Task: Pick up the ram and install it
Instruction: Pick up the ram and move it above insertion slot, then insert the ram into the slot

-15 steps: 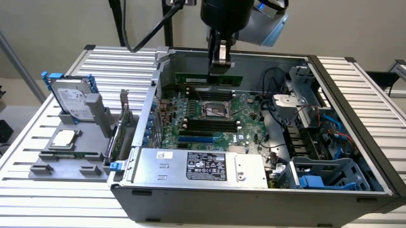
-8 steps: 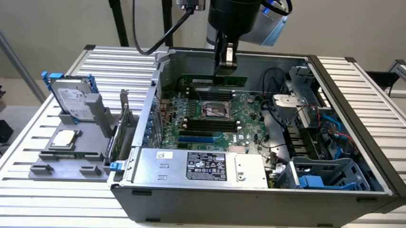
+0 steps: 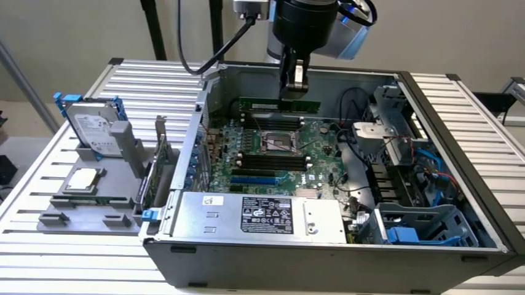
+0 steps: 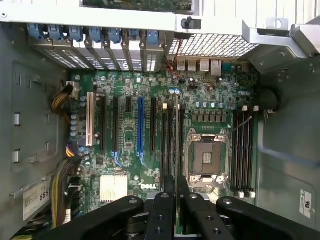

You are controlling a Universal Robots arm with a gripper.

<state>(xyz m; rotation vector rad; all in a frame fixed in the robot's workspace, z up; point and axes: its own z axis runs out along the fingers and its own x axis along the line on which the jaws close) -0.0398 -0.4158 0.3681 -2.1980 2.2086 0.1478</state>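
Nearest the exterior camera runs the slatted metal surface, and on it stands the open computer case, its power supply against the near wall. Deeper in lies the green motherboard with its empty processor socket and black memory slots.

My pincer hangs over the board's far side, closed on the ram. The stick is level, lengthwise across the case, just beyond the socket and close to the far wall.

I judge the ram to be light and stiff, but thin and fragile. It would flex or crack under a sideways push, and its chips and contact edge should not be pinched. The upper edge at mid-length is the sound place to hold it, and that is about where I have it.

Much is hard to read. My fingers hide their own contact with the stick. Seen from the wrist, the ram is edge-on and barely separable from the slots below. I cannot tell whether its lower edge touches a slot, nor how the slot latches stand.
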